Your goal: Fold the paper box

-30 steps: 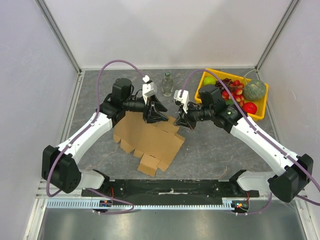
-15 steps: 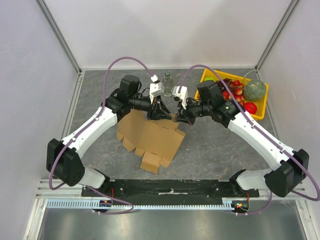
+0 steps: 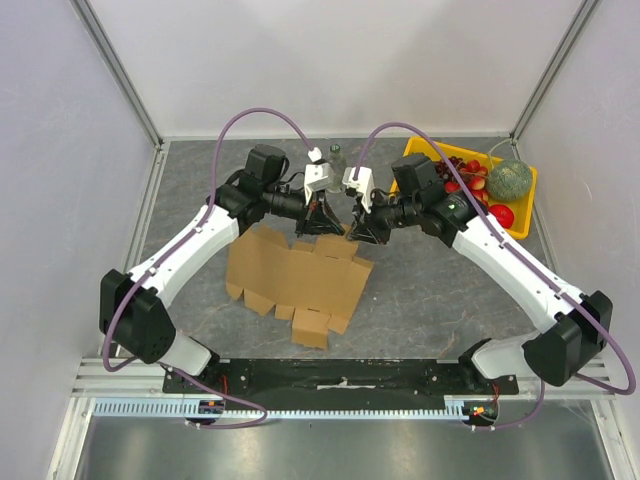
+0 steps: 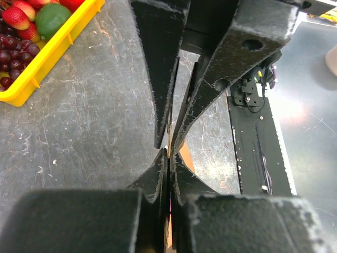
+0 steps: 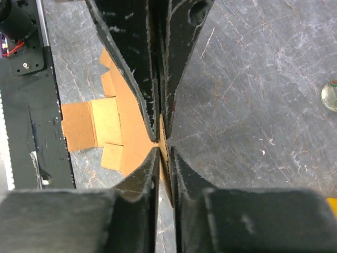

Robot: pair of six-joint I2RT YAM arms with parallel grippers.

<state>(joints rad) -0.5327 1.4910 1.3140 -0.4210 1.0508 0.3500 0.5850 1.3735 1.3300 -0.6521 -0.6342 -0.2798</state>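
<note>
The paper box (image 3: 295, 280) is a flat brown die-cut sheet with flaps, lying mid-table with its far right edge lifted. My left gripper (image 3: 322, 222) and right gripper (image 3: 362, 232) meet tip to tip over that edge. In the left wrist view my left gripper (image 4: 169, 153) is shut, with a thin sliver of the paper box (image 4: 186, 159) running between its jaws. The right wrist view shows my right gripper (image 5: 164, 150) slightly open and opening around the corrugated edge of the paper box (image 5: 126, 110), the rest of the sheet spreading to the left below it.
A yellow tray (image 3: 520, 215) of fruit with a green melon (image 3: 508, 181) stands at the back right; its rim (image 4: 58, 47) shows in the left wrist view. A small glass bottle (image 3: 336, 158) stands just behind the grippers. A black rail (image 3: 340, 375) runs along the near edge.
My left gripper has closed onto the sheet's far edge. Both grippers have moved only slightly, and the sheet has shifted only a little.
</note>
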